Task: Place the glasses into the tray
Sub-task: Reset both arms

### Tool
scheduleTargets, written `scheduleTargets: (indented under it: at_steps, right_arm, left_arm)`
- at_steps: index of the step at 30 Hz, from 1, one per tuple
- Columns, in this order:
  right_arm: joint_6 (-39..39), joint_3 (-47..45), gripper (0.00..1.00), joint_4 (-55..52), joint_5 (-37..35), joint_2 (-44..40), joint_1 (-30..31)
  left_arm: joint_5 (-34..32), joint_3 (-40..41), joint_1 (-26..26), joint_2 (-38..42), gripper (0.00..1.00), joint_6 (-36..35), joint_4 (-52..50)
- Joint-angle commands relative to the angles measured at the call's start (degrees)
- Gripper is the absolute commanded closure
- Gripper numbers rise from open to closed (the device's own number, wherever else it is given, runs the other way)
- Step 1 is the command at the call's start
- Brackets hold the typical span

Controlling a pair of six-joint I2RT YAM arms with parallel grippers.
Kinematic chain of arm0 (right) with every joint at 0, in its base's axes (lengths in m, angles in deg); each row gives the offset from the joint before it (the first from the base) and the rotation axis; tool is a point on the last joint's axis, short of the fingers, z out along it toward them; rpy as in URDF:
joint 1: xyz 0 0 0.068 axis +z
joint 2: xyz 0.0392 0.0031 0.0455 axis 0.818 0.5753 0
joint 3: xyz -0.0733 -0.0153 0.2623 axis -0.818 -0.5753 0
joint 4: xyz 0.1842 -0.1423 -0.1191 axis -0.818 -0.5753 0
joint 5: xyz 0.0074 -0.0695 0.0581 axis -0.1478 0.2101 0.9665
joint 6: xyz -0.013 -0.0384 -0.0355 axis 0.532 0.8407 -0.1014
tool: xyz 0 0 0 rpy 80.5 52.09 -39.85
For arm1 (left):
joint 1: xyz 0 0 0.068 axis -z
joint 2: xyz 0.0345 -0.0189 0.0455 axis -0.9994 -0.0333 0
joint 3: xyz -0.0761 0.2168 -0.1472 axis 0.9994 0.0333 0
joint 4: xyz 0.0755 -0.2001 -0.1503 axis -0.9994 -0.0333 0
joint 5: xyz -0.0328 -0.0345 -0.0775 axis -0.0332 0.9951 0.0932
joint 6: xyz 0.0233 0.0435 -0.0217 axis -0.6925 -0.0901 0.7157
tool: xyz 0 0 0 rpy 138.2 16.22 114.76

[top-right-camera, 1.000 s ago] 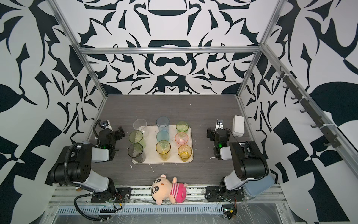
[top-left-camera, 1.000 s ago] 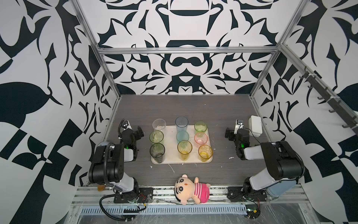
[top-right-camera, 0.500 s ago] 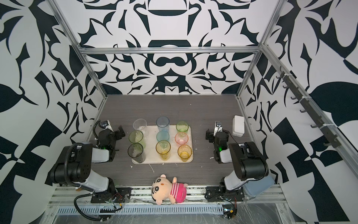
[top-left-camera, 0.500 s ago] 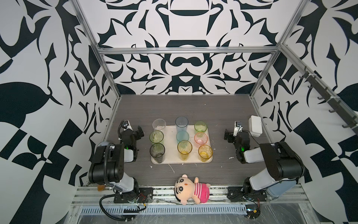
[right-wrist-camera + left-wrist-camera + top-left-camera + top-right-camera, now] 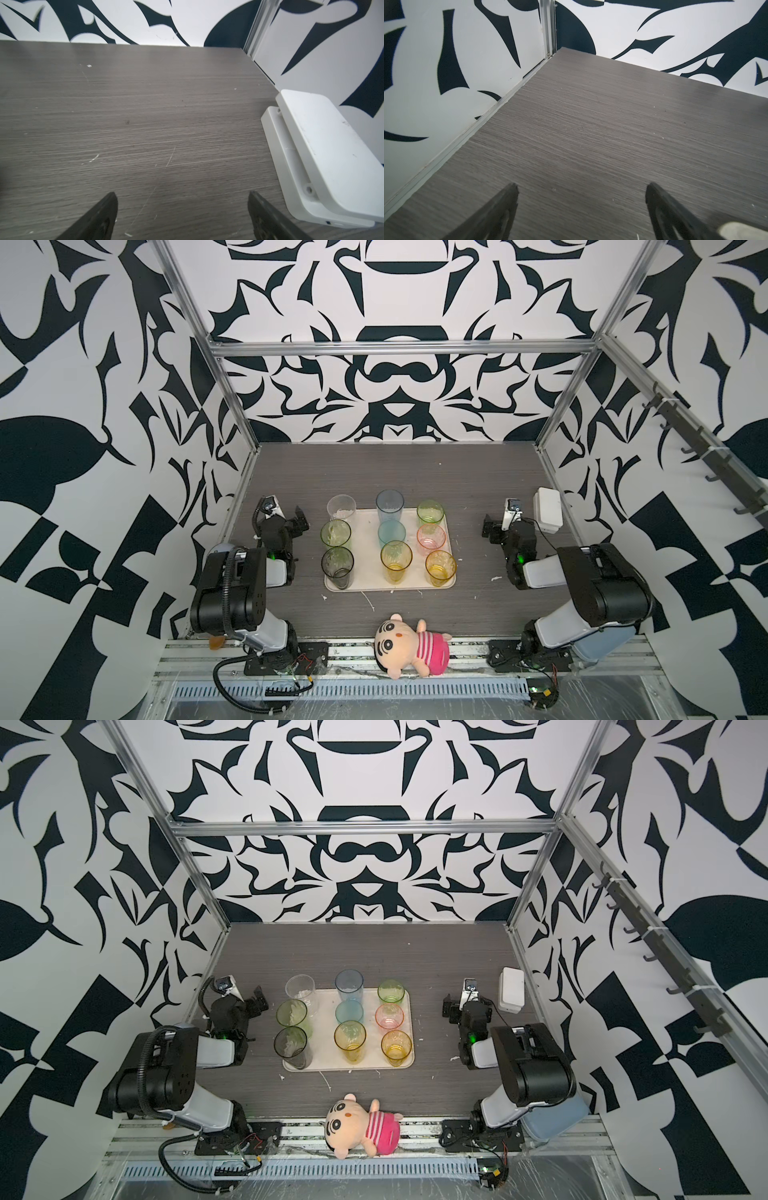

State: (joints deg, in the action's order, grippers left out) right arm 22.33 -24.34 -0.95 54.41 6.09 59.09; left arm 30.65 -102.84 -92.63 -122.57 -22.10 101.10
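Note:
The beige tray (image 5: 367,549) lies mid-table in both top views. On it stand several upright glasses: blue-grey (image 5: 390,504), green (image 5: 430,511), teal (image 5: 391,531), pink (image 5: 431,536), two yellow (image 5: 396,558) (image 5: 441,565), a green one (image 5: 336,532) and a smoke-grey one (image 5: 337,564) along its left edge. A clear glass (image 5: 341,508) stands at the far left corner; I cannot tell if its base is inside the rim. My left gripper (image 5: 284,520) (image 5: 581,187) is open and empty left of the tray. My right gripper (image 5: 505,524) (image 5: 182,195) is open and empty to its right.
A small white box (image 5: 548,510) (image 5: 324,153) lies near the right wall, just beside my right gripper. A plush doll (image 5: 409,647) lies at the table's front edge. Patterned walls close in the left, right and far sides.
My right gripper has barely moved. The left arm, the glasses and the tray have not moved.

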Motion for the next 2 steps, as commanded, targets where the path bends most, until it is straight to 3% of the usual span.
scheduleTargets:
  at_steps: [1,2]
  right_arm:
    - [-0.35,2.15,0.0,-2.06,-0.99,-0.72,0.21]
    - [-0.37,2.08,0.0,-2.01,-1.02,-0.68,0.17]
  left_arm:
    - [-0.91,-1.1,0.05,-0.02,0.01,0.5,-0.97]
    - [-1.0,-1.08,0.12,0.06,0.01,0.64,-1.07]
